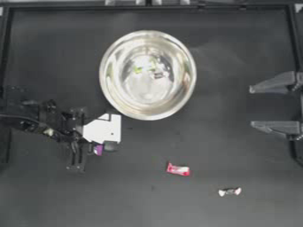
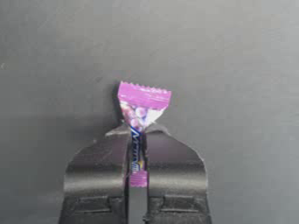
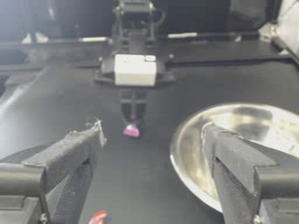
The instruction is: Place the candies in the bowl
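Purple candy (image 2: 142, 105) in left gripper (image 2: 137, 131), beside bowl (image 1: 148, 74)

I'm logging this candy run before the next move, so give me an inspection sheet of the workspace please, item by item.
Surface: dark matte table, flat.
Job's things: large round shiny silver metal bowl, upright, with a green candy and a silvery candy inside; purple sachet-wrapped candy clamped in the left gripper; red-pink wrapped candy and silvery-white wrapped candy lying apart on the table.
Clutter: nothing seen.
Grippers: left gripper shut on the purple candy, beside the bowl; right gripper open, drawn back at the table's right edge.
Cables: black cable on the left arm.
Surroundings: black frame rail along the table's edge.
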Robot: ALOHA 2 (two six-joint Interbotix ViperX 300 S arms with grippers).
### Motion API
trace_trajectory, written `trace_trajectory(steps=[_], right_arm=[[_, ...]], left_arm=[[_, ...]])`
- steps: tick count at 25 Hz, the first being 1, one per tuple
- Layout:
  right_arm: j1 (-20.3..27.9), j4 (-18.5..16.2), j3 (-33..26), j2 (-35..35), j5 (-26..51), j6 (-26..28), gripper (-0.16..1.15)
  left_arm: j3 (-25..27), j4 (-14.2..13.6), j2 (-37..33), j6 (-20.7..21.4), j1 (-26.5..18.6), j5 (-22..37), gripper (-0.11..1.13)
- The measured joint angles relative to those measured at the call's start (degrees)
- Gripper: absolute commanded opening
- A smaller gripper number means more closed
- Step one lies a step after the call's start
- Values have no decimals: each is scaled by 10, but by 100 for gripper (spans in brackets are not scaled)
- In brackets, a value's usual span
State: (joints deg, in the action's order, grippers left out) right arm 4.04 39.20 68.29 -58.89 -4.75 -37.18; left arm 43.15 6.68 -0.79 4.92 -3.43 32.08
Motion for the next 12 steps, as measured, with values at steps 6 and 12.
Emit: trace_trajectory(steps=[6, 12], right_arm=[[0, 0, -1, -1, 0, 0, 98], [0, 0, 0, 0, 0, 0, 98]], left_arm=[[-17, -30, -67, 1, -3, 12, 29], [-47, -78, -140, 7, -30, 0, 29]])
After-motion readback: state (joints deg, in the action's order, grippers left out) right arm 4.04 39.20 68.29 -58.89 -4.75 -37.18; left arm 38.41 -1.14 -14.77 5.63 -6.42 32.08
